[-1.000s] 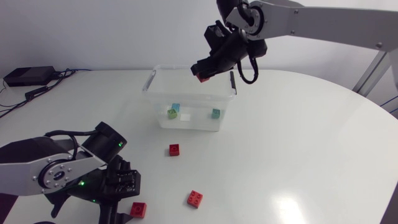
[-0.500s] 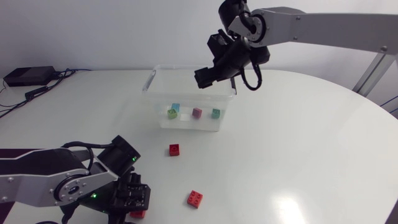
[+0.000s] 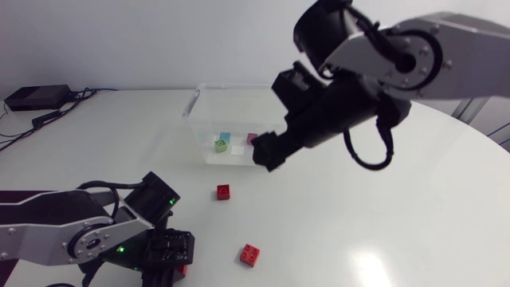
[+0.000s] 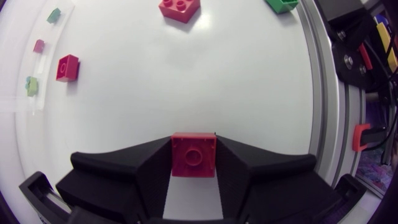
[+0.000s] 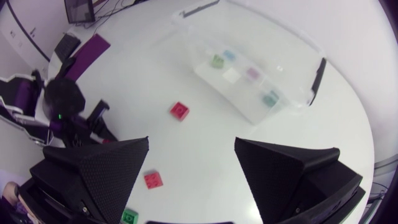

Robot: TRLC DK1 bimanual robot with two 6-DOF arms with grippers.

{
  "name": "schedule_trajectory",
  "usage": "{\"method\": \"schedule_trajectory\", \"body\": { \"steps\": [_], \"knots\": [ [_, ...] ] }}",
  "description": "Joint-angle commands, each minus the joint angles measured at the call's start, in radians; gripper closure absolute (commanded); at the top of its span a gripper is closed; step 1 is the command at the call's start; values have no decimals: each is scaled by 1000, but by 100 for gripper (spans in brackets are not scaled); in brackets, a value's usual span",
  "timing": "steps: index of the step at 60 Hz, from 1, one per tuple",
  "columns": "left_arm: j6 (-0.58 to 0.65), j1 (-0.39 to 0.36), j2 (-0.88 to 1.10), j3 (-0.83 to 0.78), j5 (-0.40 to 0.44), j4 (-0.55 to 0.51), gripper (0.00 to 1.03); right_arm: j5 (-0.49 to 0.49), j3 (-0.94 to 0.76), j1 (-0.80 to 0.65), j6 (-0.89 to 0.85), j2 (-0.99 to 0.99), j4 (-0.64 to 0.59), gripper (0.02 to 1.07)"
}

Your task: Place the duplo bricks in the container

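My left gripper (image 4: 193, 155) is shut on a red duplo brick (image 4: 193, 154) down on the table near the front edge; both fingers press its sides. In the head view the left gripper (image 3: 171, 253) hides part of that brick. The clear container (image 3: 195, 100) stands at the back with a green brick (image 3: 220, 145), a blue brick (image 3: 225, 138) and a pink brick (image 3: 252, 139) inside. My right gripper (image 3: 267, 151) hangs open and empty just in front of the container (image 5: 205, 59). A small red brick (image 3: 224, 191) and a larger red brick (image 3: 249, 254) lie loose on the table.
A green brick (image 4: 281, 5) lies close to the table's front edge, in front of the larger red brick (image 4: 180, 7). A black box with cables (image 3: 36, 97) sits at the back left. White tabletop stretches out to the right of the container.
My right gripper opened over the container, a pink brick now lies inside, and the arm swung forward and down. My left gripper dropped over the front red brick and closed on it.
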Motion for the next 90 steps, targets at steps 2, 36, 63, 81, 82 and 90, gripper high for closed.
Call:
{"method": "schedule_trajectory", "body": {
  "steps": [2,36,63,81,82,90],
  "knots": [
    [-11,44,-61,92,5,-51,97,4,-101,63,37,-10,-14,7],
    [-179,237,63,680,63,-123,97,76,-213,251,78,240,52,7],
    [-401,285,379,1088,74,-68,97,90,-34,307,68,441,-78,7],
    [-447,308,482,1217,63,-69,97,100,21,313,60,493,-138,8],
    [-453,309,487,1224,63,-68,97,105,21,314,62,494,-138,10],
    [-495,320,548,1312,61,-60,97,122,41,313,75,516,-144,18]
  ]
}}
